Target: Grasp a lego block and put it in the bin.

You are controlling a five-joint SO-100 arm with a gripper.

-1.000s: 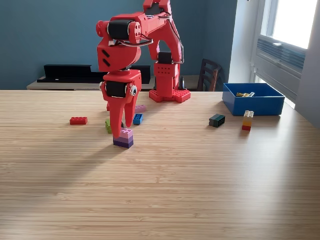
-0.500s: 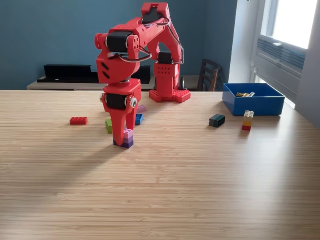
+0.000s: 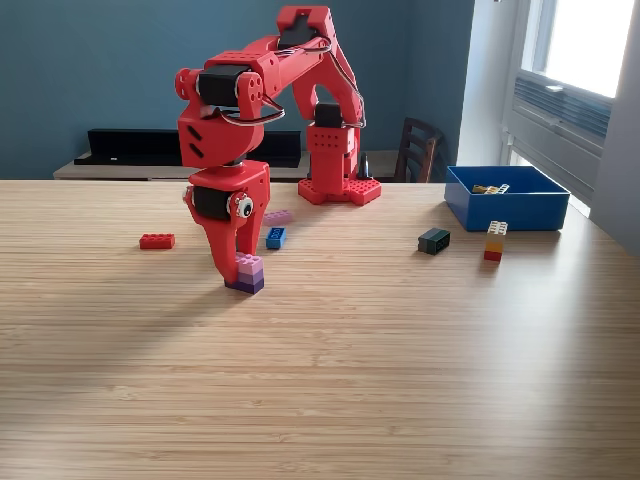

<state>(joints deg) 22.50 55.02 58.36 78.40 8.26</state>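
In the exterior view, a small flat red lego brick (image 3: 156,241) lies on the light wooden table (image 3: 330,380) well to the left of the jaws and slightly farther back. The red plastic gripper (image 3: 238,270) of the red 3D-printed arm (image 3: 260,90) points straight down, and its jaws are drawn together around the upper part of a small stacked lego block, pink on top and purple below (image 3: 247,274), which sits on the table surface; the jaws overlap the block's left side, and contact appears firm, although the exact pinch faces are hidden by the near finger. Just behind and to the right of the jaws lies a small blue lego brick (image 3: 275,237), and behind that a flat lilac lego piece (image 3: 279,216). The arm's red base (image 3: 338,188) stands farther back and to the right. Well to the right of the jaws rests a dark green lego brick (image 3: 433,240), then an upright stack of white, yellow and red lego bricks (image 3: 495,241). Farthest right and behind that stack sits the shallow rectangular blue plastic bin (image 3: 505,210), well apart from the jaws, with a few small pieces visible inside.
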